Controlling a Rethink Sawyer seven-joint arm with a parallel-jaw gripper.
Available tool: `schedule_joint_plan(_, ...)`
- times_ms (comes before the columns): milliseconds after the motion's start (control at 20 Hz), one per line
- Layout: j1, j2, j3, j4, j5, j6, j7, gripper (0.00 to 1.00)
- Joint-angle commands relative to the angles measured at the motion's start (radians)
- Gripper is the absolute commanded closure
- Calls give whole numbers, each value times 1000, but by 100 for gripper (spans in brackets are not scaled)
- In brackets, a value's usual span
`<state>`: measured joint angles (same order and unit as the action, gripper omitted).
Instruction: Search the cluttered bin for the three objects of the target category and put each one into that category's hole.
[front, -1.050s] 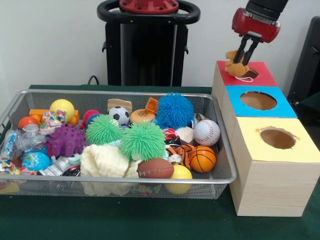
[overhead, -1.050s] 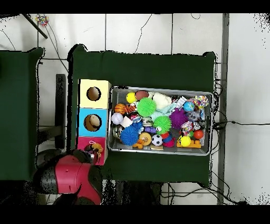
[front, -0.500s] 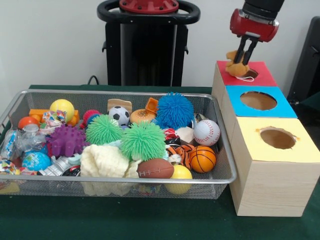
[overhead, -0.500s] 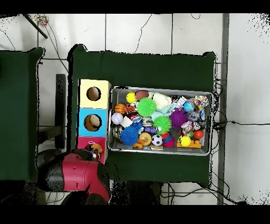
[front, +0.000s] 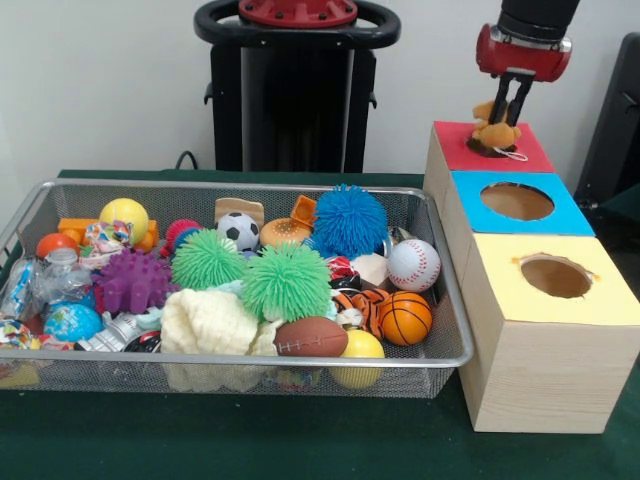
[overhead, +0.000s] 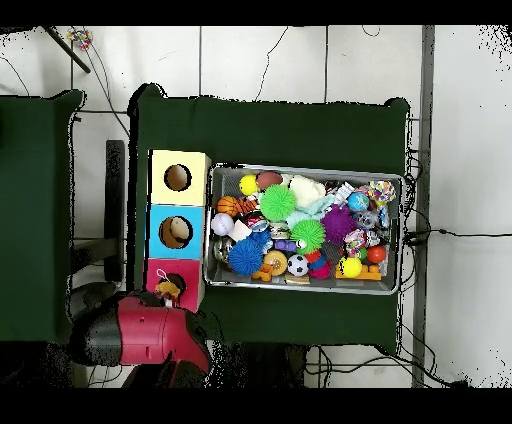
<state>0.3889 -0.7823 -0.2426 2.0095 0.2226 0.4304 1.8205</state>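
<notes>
Hanging at the upper right of the front view, the red gripper (front: 510, 105) pinches a small tan plush toy (front: 496, 132) between its dark fingers (front: 522, 98), directly over the red-topped box (front: 452, 138). The toy's lower part sits at the hole in that box; a white loop lies on the red top beside it. Whether the toy touches the rim cannot be told.

Below the red box in the frame stand the blue-topped box (front: 560, 215) and the yellow-topped box (front: 600, 298), each with an open round hole, the three touching in a row. Bare green cloth (front: 300, 440) runs along the lower edge.

Left of the boxes and just beside them, the wire-mesh bin (front: 250, 372) fills the middle and left of the frame. It holds a blue spiky ball (front: 349, 220), two green spiky balls, a purple knobbed ball (front: 130, 281), a soccer ball (front: 238, 231), a baseball (front: 413, 264), a basketball (front: 405, 317), a brown football (front: 311, 337), two yellow balls and a cream cloth (front: 208, 322).

In the overhead view, the arm's red housing (overhead: 140, 335) lies at the lower left, next to the red box (overhead: 190, 275).
</notes>
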Motion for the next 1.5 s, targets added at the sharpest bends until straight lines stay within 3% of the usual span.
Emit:
schedule_joint_plan(50, -29, -18, 145, 112, 31, 19, 142, 100)
schedule_joint_plan(450, 52, 27, 42, 72, -37, -65, 197, 100)
schedule_joint_plan(800, 138, 79, -76, 25, -35, -121, 238, 100)
schedule_joint_plan(1500, 140, 113, -158, -55, -8, -108, 190, 100)
